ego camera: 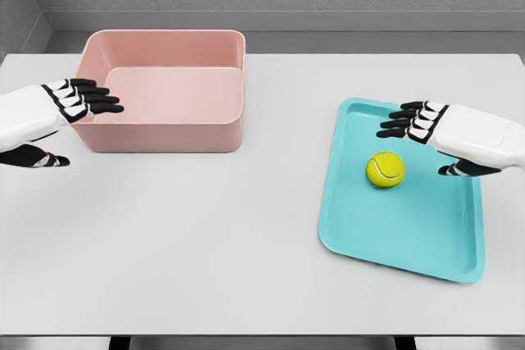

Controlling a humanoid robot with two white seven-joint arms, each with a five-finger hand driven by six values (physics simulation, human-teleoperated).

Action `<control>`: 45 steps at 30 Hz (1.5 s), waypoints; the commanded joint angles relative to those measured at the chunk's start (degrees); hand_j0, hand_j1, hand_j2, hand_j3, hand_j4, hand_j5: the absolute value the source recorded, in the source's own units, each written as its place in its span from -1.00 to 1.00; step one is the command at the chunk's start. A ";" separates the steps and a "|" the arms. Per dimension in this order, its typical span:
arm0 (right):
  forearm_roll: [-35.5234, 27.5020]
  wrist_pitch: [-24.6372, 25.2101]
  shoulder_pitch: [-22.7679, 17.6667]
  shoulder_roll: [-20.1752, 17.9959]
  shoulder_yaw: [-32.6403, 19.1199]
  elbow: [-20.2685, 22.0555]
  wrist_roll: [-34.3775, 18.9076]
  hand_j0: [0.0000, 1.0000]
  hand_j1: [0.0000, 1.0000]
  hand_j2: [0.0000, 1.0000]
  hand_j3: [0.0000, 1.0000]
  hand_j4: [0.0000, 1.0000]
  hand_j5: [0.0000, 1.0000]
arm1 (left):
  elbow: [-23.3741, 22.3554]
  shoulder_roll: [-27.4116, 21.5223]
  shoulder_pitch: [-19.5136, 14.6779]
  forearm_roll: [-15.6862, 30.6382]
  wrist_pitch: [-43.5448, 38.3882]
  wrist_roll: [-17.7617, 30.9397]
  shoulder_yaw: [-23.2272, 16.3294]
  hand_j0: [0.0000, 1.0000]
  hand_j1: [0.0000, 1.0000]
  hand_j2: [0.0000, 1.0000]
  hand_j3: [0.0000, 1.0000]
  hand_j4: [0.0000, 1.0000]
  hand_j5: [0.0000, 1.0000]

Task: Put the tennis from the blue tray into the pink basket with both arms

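Note:
A yellow-green tennis ball (385,170) lies on the blue tray (377,239) at the right of the table. My right hand (422,141) hovers over the tray's far right part, just above and right of the ball, fingers spread and holding nothing. The pink basket (164,133) stands at the back left and is empty inside. My left hand (70,120) floats at the basket's left front corner, fingers extended over its rim, thumb lower down, grasping nothing.
The white table (205,243) ends at a front edge near the bottom of the view. A grey wall runs behind the table's far edge.

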State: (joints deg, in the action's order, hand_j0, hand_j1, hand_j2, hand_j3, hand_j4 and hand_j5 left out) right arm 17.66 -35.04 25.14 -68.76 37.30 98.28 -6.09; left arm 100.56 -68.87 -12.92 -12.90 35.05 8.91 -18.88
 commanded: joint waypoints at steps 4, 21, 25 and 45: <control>-0.35 0.04 0.00 -0.06 0.23 -0.28 -0.15 1.00 1.00 1.00 1.00 1.00 1.00 | 0.16 0.40 -0.70 0.25 -0.05 0.14 -0.01 1.00 1.00 1.00 1.00 1.00 1.00; -1.93 0.04 4.22 10.22 0.67 -9.07 -17.91 1.00 1.00 1.00 1.00 1.00 1.00 | 0.25 -3.29 -0.70 -4.68 -0.05 4.18 -2.48 1.00 1.00 1.00 1.00 1.00 1.00; -2.19 0.04 5.36 12.33 1.46 -12.23 -20.89 1.00 1.00 1.00 1.00 1.00 1.00 | 0.25 -4.08 -0.88 -6.34 -0.05 4.18 -2.91 1.00 1.00 1.00 1.00 1.00 1.00; -1.40 0.04 8.17 18.31 4.80 -17.07 -23.53 1.00 1.00 1.00 1.00 1.00 1.00 | 0.25 8.58 -4.31 -17.16 -0.05 4.97 -2.91 1.00 1.00 1.00 1.00 1.00 1.00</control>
State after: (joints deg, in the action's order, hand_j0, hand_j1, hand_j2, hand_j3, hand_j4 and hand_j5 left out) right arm 16.52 -35.12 33.40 -51.04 41.82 81.77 -29.52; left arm 100.81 -60.66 -17.23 -30.13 35.07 13.80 -21.76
